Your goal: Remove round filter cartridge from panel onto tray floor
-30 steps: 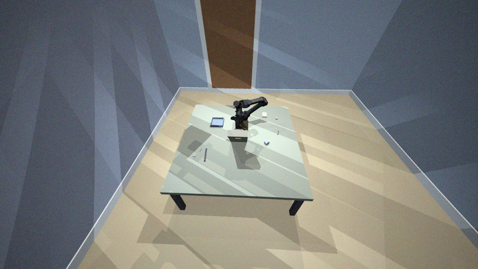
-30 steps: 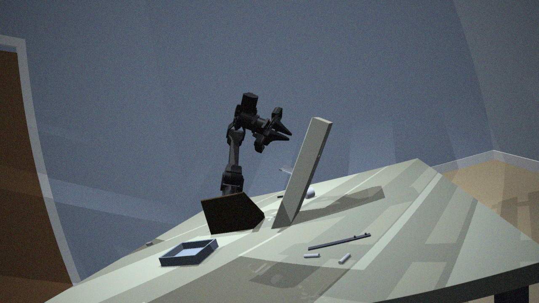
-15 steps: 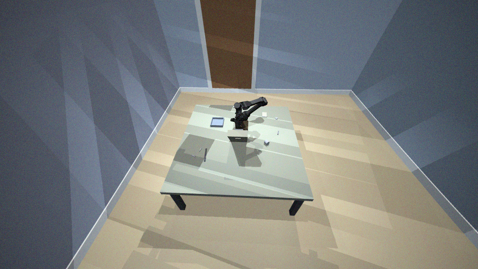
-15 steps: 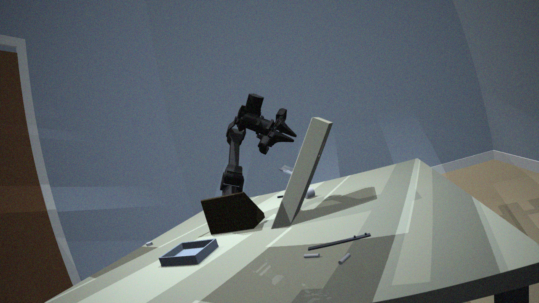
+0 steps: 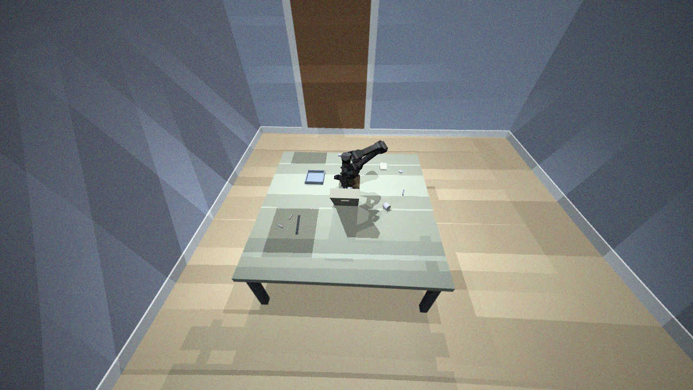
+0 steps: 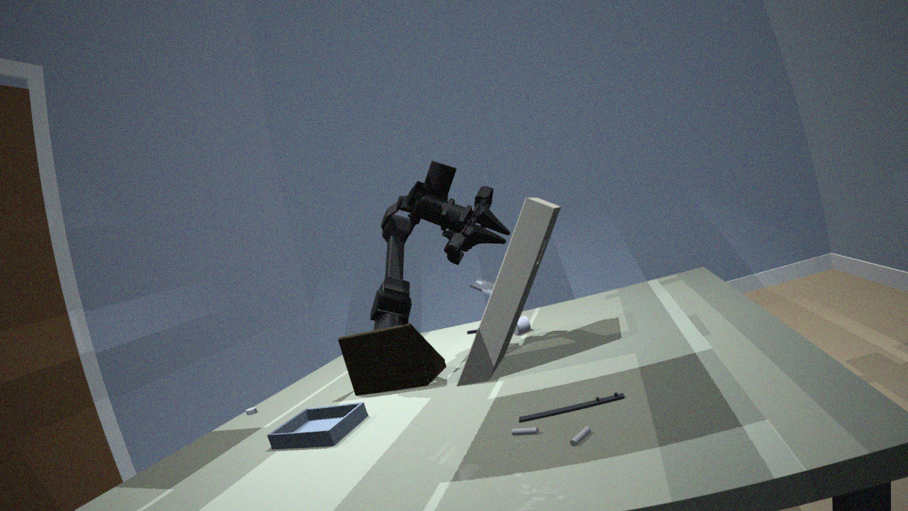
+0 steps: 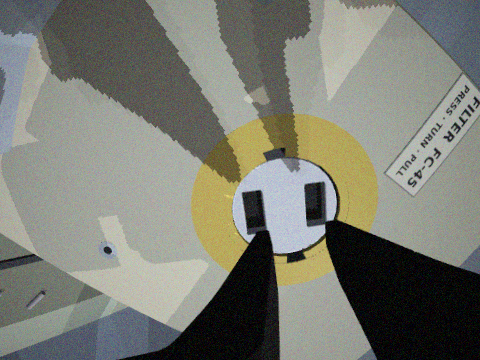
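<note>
The white round filter cartridge [image 7: 285, 200] sits in the panel [image 7: 60, 190] [image 6: 517, 273] [image 5: 345, 193], inside a yellow ring [image 7: 361, 190]. Its two dark slots stand nearly upright in the wrist view, with dark notches at the ring's top and bottom. My gripper [image 7: 298, 236] [image 6: 507, 237] is partly open and empty, pointing at the leaning panel's face. In the wrist view, the left fingertip overlaps the lower end of the left slot and the right fingertip lies just below and right of the right slot. Contact cannot be told. The blue tray [image 6: 301, 439] [image 5: 314, 183] is empty.
A label [image 7: 430, 135] and a small screw [image 7: 107, 249] are on the panel face. A black bar [image 5: 297, 224] [image 6: 571, 407] and two grey pins [image 6: 525, 431] [image 6: 580, 436] lie on the table. A white cup [image 5: 386, 206] and a pale square block [image 5: 383, 166] lie across the table.
</note>
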Tool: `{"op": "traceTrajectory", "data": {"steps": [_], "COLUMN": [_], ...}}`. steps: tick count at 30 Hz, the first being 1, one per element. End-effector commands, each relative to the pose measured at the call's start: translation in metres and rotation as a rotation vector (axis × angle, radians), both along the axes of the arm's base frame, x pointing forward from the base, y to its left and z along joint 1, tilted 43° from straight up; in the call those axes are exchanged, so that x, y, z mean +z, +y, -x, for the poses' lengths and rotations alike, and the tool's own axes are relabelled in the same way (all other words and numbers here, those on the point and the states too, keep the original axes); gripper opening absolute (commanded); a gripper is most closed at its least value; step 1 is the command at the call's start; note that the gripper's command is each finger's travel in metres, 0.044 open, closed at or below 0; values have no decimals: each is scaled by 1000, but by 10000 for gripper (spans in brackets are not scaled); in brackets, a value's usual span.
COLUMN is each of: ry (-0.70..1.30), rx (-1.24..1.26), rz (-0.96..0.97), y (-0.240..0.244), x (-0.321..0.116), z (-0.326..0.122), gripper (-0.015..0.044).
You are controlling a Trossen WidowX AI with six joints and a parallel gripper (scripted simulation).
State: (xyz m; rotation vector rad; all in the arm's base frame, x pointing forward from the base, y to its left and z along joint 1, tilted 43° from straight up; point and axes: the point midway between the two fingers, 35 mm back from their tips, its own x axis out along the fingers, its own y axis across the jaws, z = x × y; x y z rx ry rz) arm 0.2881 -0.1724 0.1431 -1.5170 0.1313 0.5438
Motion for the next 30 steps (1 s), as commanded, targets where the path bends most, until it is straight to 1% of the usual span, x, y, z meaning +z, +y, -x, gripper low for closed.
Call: {"op": "traceTrajectory", "data": {"steps": [1,7,30], "ry": [4,-1,-1], "rx": [-4,-5,-5], "rz": [-7,-8,-9], "y": [2,5,5], "x": [-4,-7,-7], "z": [-5,-12,-13], "gripper": [99,99,99]}}
